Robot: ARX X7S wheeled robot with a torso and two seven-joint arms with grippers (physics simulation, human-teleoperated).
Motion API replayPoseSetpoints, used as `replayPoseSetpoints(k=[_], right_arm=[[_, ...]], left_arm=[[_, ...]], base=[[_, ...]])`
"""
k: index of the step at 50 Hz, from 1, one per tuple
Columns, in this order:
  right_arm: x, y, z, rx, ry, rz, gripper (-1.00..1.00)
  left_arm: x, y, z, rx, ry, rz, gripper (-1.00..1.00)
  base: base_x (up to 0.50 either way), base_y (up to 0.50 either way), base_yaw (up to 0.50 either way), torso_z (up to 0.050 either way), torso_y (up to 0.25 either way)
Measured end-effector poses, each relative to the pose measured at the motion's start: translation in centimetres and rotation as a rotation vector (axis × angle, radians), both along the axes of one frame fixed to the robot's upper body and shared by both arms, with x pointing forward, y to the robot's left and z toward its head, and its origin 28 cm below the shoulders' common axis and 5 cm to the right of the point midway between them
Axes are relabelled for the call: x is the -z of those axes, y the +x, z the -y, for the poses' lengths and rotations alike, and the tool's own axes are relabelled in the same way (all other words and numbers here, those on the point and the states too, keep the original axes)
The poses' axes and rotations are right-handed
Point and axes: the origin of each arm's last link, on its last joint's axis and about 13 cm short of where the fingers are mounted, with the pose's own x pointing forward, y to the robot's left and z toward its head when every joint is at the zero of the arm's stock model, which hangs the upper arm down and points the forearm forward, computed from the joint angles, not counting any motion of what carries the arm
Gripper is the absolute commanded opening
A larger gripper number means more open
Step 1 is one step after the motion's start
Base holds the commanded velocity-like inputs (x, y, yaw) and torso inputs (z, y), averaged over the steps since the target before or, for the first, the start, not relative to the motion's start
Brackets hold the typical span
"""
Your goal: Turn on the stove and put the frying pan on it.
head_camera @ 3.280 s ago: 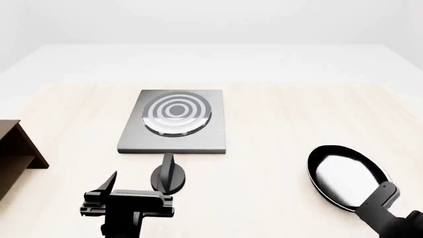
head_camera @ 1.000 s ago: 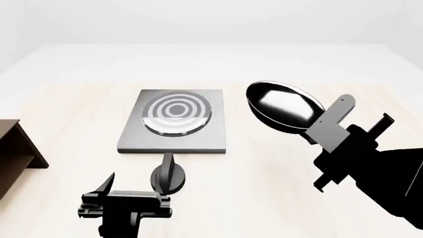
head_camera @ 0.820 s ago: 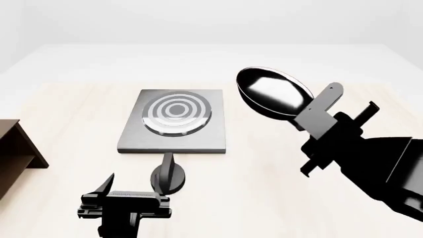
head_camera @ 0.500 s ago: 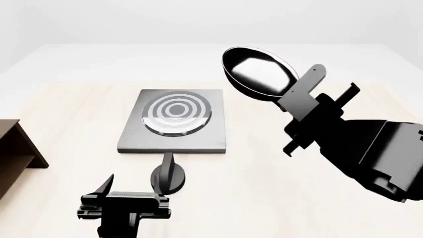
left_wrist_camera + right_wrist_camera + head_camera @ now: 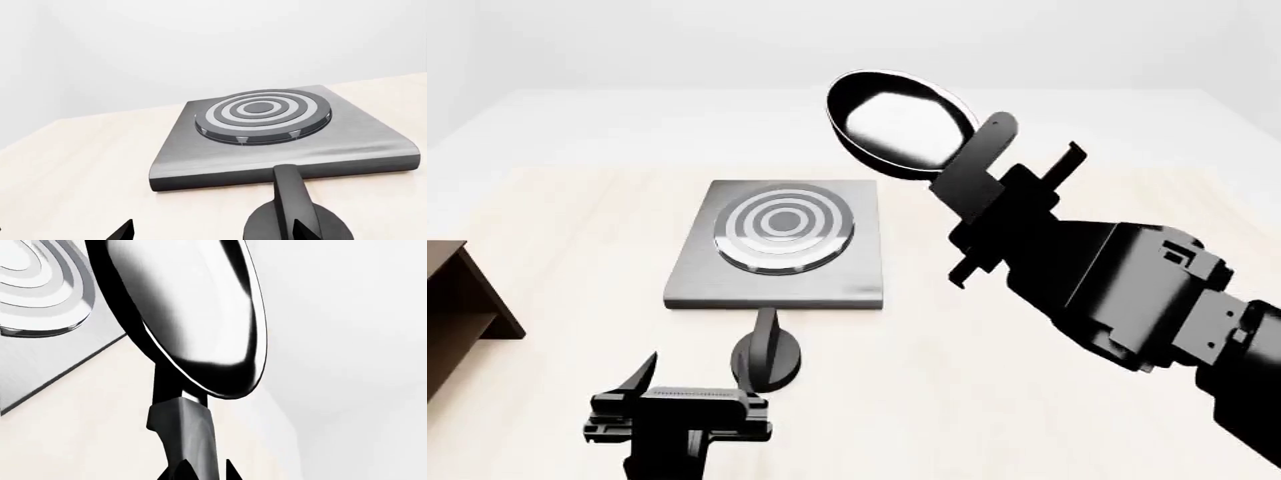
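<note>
The stove point(image 5: 777, 243) is a flat grey plate with burner rings point(image 5: 261, 114), lying mid-table. Its round black knob point(image 5: 767, 357) sits just in front of it, the grip bar point(image 5: 288, 195) pointing at the stove. My left gripper point(image 5: 701, 378) is open just short of the knob, and one fingertip point(image 5: 308, 233) overlaps the knob's disc. The frying pan point(image 5: 897, 122) hangs tilted in the air past the stove's far right corner. My right gripper point(image 5: 994, 178) is shut on the pan's handle point(image 5: 187, 430), with the pan's glossy inside point(image 5: 193, 315) beside the stove point(image 5: 40, 295).
A brown wooden shelf point(image 5: 461, 300) stands at the table's left edge. The light wooden table point(image 5: 1014, 400) stretches to the right under my right arm, whose bulky black forearm point(image 5: 1134, 290) crosses above it.
My right arm has carried the frying pan up and to the left, from right of the stove toward its far right corner. The left gripper and the knob have not moved.
</note>
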Motion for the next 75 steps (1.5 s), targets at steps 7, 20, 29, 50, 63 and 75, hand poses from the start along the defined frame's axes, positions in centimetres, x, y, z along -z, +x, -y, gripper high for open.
replayPoseSetpoints(k=[7,20,29,50,63,75], right_arm=[[0.0,0.9,-1.0,-0.005,-0.006,0.029,-1.00],[0.4,2.7,-3.0,-0.006,0.013,0.077,-1.00],[0.9,3.7,-4.4,0.005,0.009,0.114,-1.00],[2.1,5.1,-8.1,-0.023,0.007,0.140,-1.00],[2.6,5.5,-10.0,-0.046,-0.004,0.158,-1.00],[3.0,5.3,-11.0,-0.038,-0.011,0.173,-1.00]], left_arm=[[0.0,0.0,-0.1,-0.001,-0.006,0.002,1.00],[0.2,0.0,-0.2,0.005,-0.010,0.018,1.00],[0.2,-0.2,-0.3,0.023,-0.017,0.041,1.00],[0.4,-0.4,-0.4,0.044,-0.023,0.069,1.00],[0.3,-0.5,-0.4,0.042,-0.013,0.095,1.00],[0.3,-0.6,-0.4,0.039,-0.007,0.107,1.00]], base=[[0.00,0.00,0.00,0.000,0.001],[0.00,0.00,0.00,0.002,0.002],[0.00,0.00,0.00,0.000,0.002],[0.00,0.00,0.00,0.000,0.002],[0.00,0.00,0.00,0.000,-0.206],[0.00,0.00,0.00,0.000,-0.250]])
